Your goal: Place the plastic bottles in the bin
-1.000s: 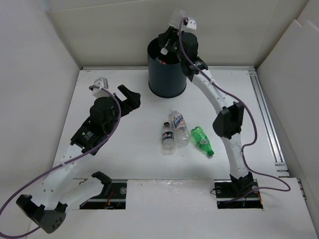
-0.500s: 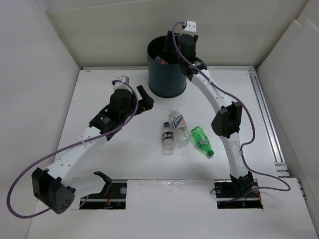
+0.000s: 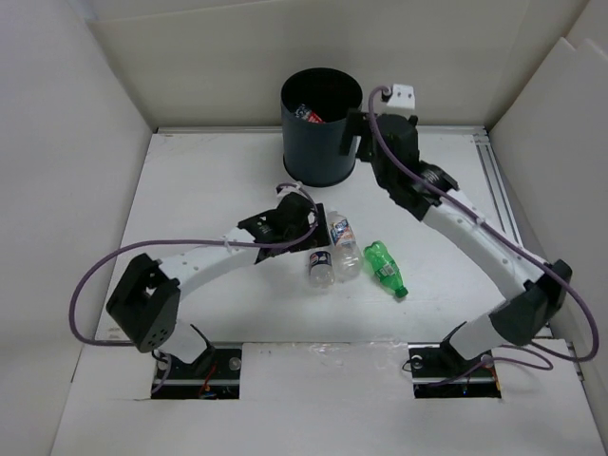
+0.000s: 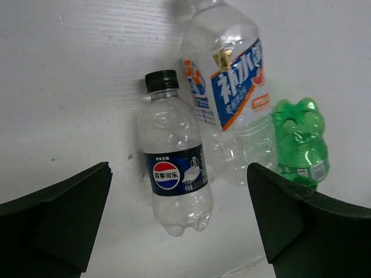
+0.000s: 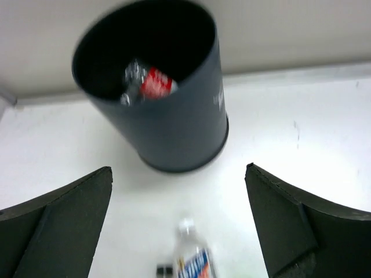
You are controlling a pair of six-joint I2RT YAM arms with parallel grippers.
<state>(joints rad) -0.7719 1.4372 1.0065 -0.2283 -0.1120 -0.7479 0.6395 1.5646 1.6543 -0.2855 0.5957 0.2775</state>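
Observation:
The dark bin [image 3: 321,133] stands at the back, with a red-labelled bottle [image 3: 311,115] lying inside it. Three plastic bottles lie side by side mid-table: a black-capped clear one with a dark blue label [image 4: 174,168], a larger clear one with a white-blue label [image 4: 229,98], and a green one [image 4: 298,142]. My left gripper [image 4: 178,168] hovers open above the black-capped bottle and touches nothing. Just right of the bin's rim, my right gripper [image 3: 353,133] is open and empty. Its wrist view looks down on the bin [image 5: 174,110] and the red-labelled bottle [image 5: 155,83].
White walls close in the table on the left, back and right. A metal rail [image 3: 503,223] runs along the right edge. The left arm's cable [image 3: 95,285] loops over the table's left side.
My left arm has swung right across the table to hover over the bottles. My right gripper has opened and drawn back from above the bin to its right side.

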